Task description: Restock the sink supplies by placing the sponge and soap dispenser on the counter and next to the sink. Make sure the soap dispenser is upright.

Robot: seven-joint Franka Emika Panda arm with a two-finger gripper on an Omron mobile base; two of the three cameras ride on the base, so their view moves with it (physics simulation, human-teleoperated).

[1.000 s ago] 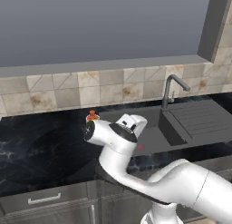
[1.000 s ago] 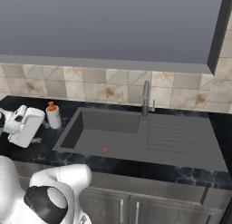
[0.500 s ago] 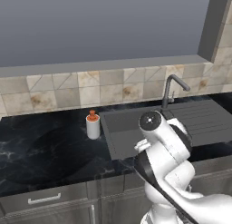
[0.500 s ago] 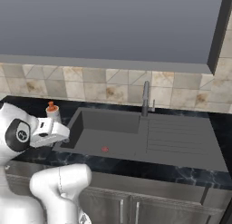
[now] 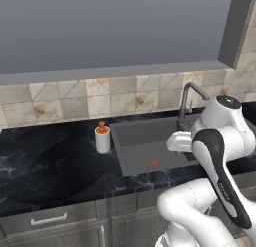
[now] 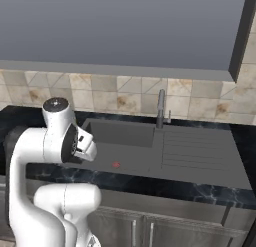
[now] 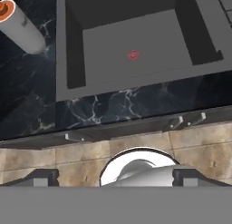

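The soap dispenser (image 5: pixel 102 139) stands upright on the black counter (image 5: pixel 45 163), just beside the left rim of the sink (image 5: pixel 150 156), its orange-red pump on top and nothing touching it. From the hand view the same bottle (image 7: pixel 20 27) shows at the upper left, on the marble next to the basin's edge (image 7: pixel 61 60).

The arm is folded up over the front of the sink, and the hand hangs above the counter's front edge, looking down past it to the cabinet fronts and floor. The gripper (image 5: pixel 178 141) shows in the left base view as a white block beside the arm's upper link, above the basin; the right base view has it (image 6: pixel 85 143) tucked against the arm. How far its jaws stand apart I cannot tell. Nothing is visibly held or touched by it.

A small red mark (image 7: pixel 132 54) lies on the sink floor
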